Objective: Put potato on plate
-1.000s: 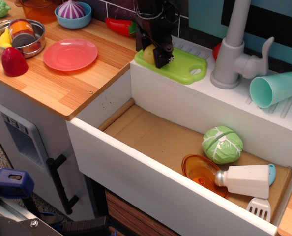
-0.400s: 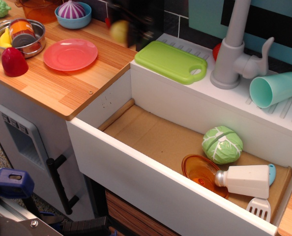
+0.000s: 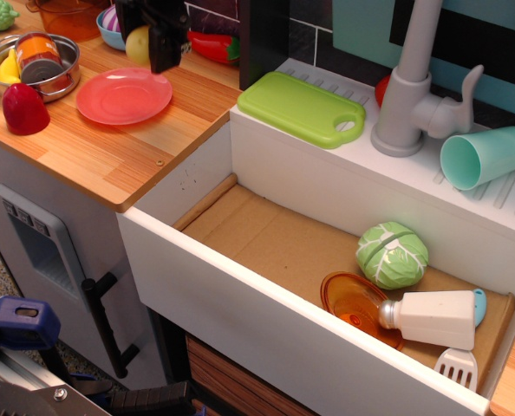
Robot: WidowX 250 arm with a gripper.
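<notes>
In the single view, taking the pink plate as the landmark, the black end effector hung above the plate's far edge, clear of the wooden worktop. Its fingers were clamped on the yellow potato, whose left half showed beside the dark finger. The potato was held above the plate, over its far rim.

To the left of the plate stood a metal bowl holding a can and a piece of banana, with a red object in front of it. Beyond the plate, partly hidden by the end effector, sat a small blue bowl; a red pepper lay to the right of that.

To the right of the plate, a green cutting board rested on the white sink edge. Further right stood the grey tap and a tipped teal cup. In the sink basin, well apart from the plate, lay a green cabbage, an orange dish, a white bottle and a spatula.
</notes>
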